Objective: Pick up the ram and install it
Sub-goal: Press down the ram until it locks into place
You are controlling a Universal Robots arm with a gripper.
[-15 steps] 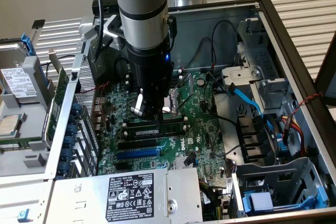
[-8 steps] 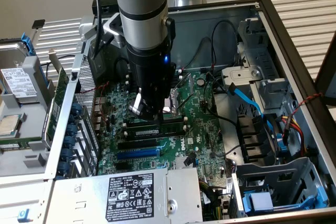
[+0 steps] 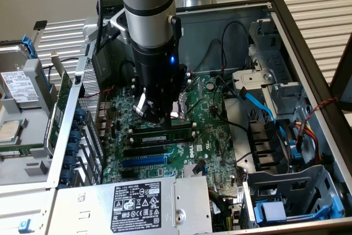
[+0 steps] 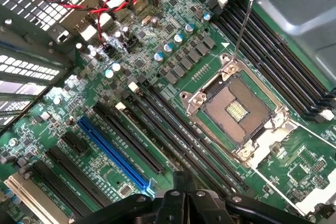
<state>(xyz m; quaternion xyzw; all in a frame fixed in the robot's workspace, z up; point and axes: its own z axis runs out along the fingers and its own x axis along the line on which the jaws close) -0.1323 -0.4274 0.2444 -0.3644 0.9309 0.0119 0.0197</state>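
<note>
Motherboard point(image 3: 214, 130) work inside an open computer case point(image 3: 308, 59): we saw the robot arm point(image 3: 147, 20) reaching straight down into the case, its gripper point(image 3: 159, 118) low over the memory slots point(image 3: 165, 134) near the middle of the board, beside the empty processor socket point(image 3: 190, 108). The ram point(image 3: 168, 136) lay lengthwise along those slots, directly beneath the gripper; whether it was fully seated we could not tell. We found the pincer's fingers drawn together with nothing visible between them, and in the wrist view the gripper point(image 4: 185, 182) pointed down at the run of long black slots point(image 4: 173, 129) between the blue expansion slot point(image 4: 113, 153) and the open socket point(image 4: 239, 109). A second bank of black slots point(image 4: 273, 61) ran along the far side of that socket. Red-and-black twisted wires point(image 4: 105, 3) crossed the perforated case wall at the board's edge. A silver power supply point(image 3: 137, 205) with a black label sat at the case's near edge, and a blue cable point(image 3: 258, 105) ran toward the drive bays.
</note>
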